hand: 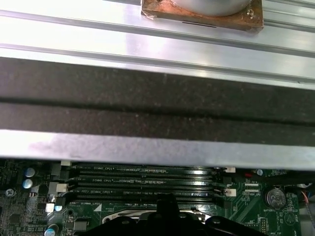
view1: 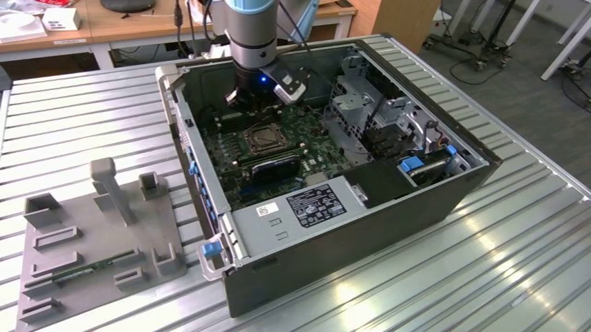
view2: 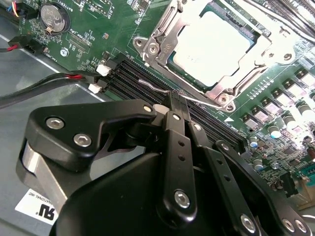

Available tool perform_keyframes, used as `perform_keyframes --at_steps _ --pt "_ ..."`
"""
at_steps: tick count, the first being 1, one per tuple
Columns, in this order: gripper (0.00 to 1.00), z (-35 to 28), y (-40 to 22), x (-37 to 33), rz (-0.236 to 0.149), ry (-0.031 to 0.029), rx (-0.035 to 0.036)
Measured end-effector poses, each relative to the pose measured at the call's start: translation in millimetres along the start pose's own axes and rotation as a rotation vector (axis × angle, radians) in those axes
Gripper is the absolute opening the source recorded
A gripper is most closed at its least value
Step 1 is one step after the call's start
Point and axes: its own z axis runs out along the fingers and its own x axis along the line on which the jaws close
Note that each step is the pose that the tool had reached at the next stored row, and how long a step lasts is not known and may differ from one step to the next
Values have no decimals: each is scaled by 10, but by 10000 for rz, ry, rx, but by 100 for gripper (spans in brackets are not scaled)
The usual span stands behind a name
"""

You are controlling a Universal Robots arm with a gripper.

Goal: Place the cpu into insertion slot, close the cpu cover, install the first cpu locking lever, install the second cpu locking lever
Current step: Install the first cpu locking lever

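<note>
In the second wrist view the cpu (view2: 214, 44) lies flat in the insertion slot (view1: 263, 140), its pale metal top showing through the cut-out of the cpu cover (view2: 246, 63). The cover is folded down over the chip. A thin silvery locking lever (view2: 150, 84) runs along the socket edge, above the memory slots. My gripper (view2: 170, 98) has its black fingers (view2: 175, 147) drawn together, with the tips touching this wire. The exterior view puts the gripper (view1: 254, 111) low inside the open case, just behind the socket. The first wrist view has the gripper (hand: 167, 202) at the slot's edge.
Long black memory slots (view2: 133, 73) lie beside the socket. A coin battery (view2: 53, 18) and black-and-red cables (view2: 44, 83) are close by. A drive cage (view1: 356, 104) and power supply (view1: 309, 204) crowd the case. A grey fixture tray (view1: 93, 242) sits at the exterior view's left.
</note>
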Motion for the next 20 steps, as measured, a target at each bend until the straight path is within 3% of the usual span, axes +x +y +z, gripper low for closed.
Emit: perform_keyframes --at_steps 20 --pt "11 71 -16 -24 17 -4 1"
